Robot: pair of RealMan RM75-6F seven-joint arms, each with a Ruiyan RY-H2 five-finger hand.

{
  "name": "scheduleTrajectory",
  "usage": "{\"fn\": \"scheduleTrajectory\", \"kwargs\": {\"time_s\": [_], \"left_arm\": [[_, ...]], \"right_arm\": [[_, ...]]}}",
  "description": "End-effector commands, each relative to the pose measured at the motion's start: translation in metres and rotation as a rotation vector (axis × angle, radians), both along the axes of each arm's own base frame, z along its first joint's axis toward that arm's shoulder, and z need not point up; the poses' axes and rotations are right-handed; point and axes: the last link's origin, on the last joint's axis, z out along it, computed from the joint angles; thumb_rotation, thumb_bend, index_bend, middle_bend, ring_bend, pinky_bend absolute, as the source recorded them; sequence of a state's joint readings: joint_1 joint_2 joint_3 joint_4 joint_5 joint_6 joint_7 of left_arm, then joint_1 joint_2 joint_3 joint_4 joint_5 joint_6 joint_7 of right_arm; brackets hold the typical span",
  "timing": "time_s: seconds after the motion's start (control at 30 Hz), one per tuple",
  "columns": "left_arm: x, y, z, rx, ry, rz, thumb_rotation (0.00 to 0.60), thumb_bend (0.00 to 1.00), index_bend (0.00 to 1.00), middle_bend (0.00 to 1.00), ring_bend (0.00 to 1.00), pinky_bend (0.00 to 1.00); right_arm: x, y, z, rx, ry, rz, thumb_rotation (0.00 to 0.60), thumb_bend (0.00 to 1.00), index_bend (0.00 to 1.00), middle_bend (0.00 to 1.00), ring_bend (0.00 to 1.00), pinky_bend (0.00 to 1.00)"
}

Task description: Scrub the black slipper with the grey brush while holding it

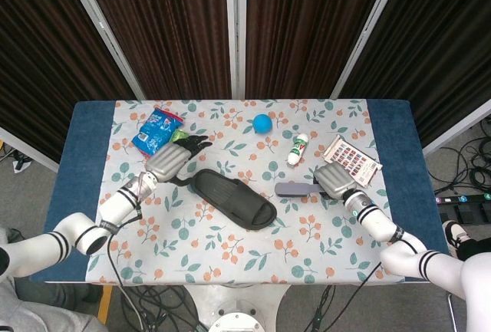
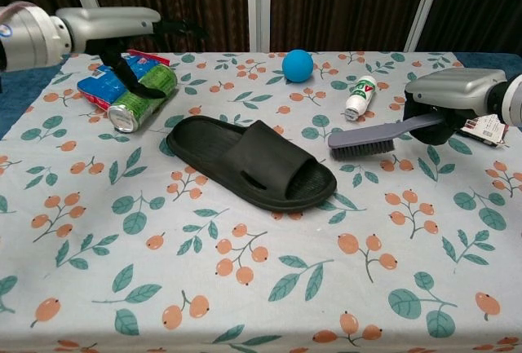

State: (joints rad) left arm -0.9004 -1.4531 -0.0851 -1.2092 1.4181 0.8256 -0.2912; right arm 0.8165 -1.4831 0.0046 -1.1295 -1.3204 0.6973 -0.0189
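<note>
The black slipper [image 1: 234,198] [image 2: 245,161] lies flat on the floral cloth, and neither hand touches it. My left hand [image 1: 173,162] [image 2: 122,27] hangs raised to its left with the fingers spread, holding nothing. To the right of the slipper's toe my right hand [image 1: 334,181] [image 2: 453,96] grips the handle of the grey brush [image 1: 295,189] [image 2: 371,138]. The brush head points toward the slipper, bristles down at the cloth, a short gap away from the toe.
A green can [image 2: 143,92] and a blue snack packet [image 1: 156,130] [image 2: 102,84] lie under and behind my left hand. A blue ball [image 1: 262,123] [image 2: 298,65], a white bottle [image 1: 298,149] [image 2: 359,96] and a printed card [image 1: 351,161] sit toward the back right.
</note>
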Motion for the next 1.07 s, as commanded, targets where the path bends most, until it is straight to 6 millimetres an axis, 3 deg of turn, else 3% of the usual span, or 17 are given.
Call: {"fn": "scheduleTrajectory", "kwargs": {"time_s": [0.03, 0.13, 0.27, 0.4, 0.57, 0.7, 0.9, 1.07], "left_arm": [[-0.010, -0.001, 0.020, 0.045, -0.061, 0.043, 0.600, 0.33, 0.10, 0.12, 0.06, 0.19], [-0.020, -0.005, 0.032, 0.076, -0.094, 0.072, 0.600, 0.32, 0.10, 0.12, 0.06, 0.19], [-0.041, -0.015, 0.052, 0.112, -0.110, 0.123, 0.600, 0.31, 0.10, 0.12, 0.06, 0.19], [-0.075, -0.034, 0.076, 0.167, -0.076, 0.196, 0.600, 0.31, 0.10, 0.12, 0.06, 0.19], [-0.118, -0.072, 0.107, 0.329, -0.004, 0.281, 0.600, 0.31, 0.10, 0.12, 0.06, 0.19], [-0.149, -0.113, 0.127, 0.494, 0.083, 0.342, 0.600, 0.30, 0.10, 0.12, 0.06, 0.19], [-0.171, -0.173, 0.134, 0.588, 0.114, 0.423, 0.600, 0.28, 0.11, 0.12, 0.06, 0.18], [-0.172, -0.211, 0.129, 0.589, 0.113, 0.427, 0.600, 0.28, 0.11, 0.12, 0.06, 0.18]], "right_arm": [[-0.004, 0.006, 0.002, 0.012, 0.009, -0.043, 0.600, 0.08, 0.09, 0.25, 0.17, 0.31], [-0.003, 0.011, 0.009, 0.009, -0.002, -0.065, 0.600, 0.03, 0.00, 0.09, 0.03, 0.15], [0.000, 0.020, 0.037, -0.056, -0.062, -0.060, 0.600, 0.03, 0.00, 0.00, 0.00, 0.02], [-0.007, 0.038, 0.084, -0.178, -0.138, -0.055, 0.600, 0.06, 0.00, 0.02, 0.00, 0.05], [-0.035, 0.075, 0.142, -0.390, -0.182, -0.043, 0.600, 0.21, 0.04, 0.21, 0.11, 0.20], [-0.065, 0.115, 0.170, -0.512, -0.186, -0.084, 0.600, 0.23, 0.04, 0.19, 0.12, 0.22], [-0.089, 0.169, 0.181, -0.615, -0.236, -0.133, 0.600, 0.22, 0.00, 0.12, 0.04, 0.14], [-0.096, 0.202, 0.176, -0.624, -0.266, -0.160, 0.600, 0.22, 0.00, 0.11, 0.02, 0.10]]}}
